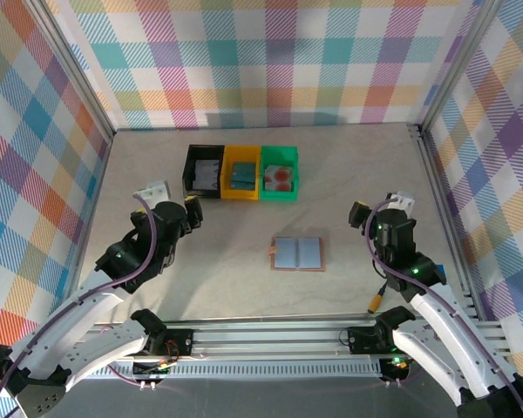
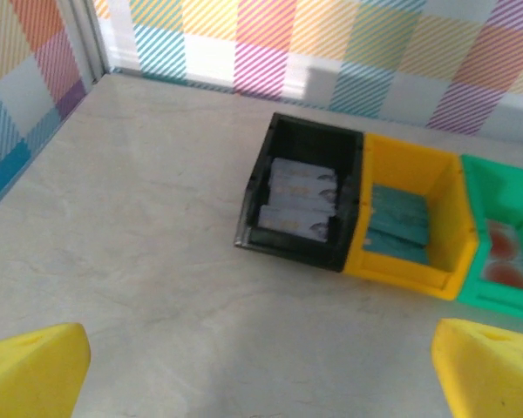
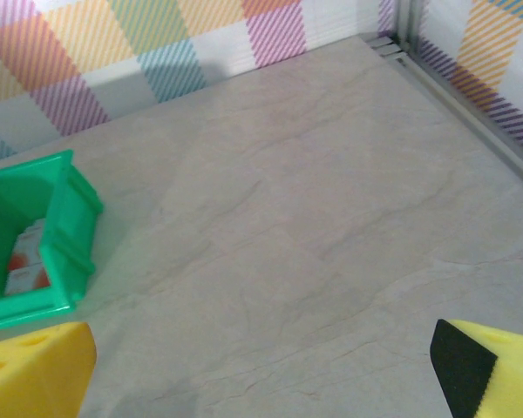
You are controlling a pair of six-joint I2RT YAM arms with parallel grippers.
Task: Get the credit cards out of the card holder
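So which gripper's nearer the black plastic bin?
Left. The left gripper is just near-side of the black plastic bin; right gripper far to its right, past the green plastic bin.

Honestly can't read any text, label or number here; the print on the grey-white cards [image 2: 298, 202] is just blur.

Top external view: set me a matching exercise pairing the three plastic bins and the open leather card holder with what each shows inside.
Column one
1. black plastic bin
2. yellow plastic bin
3. green plastic bin
4. reddish-brown leather card holder, lying open

Column two
A. pale cards with red-orange spots
B. grey-blue lining
C. grey-white cards
D. teal-blue cards

Pairs: 1-C, 2-D, 3-A, 4-B
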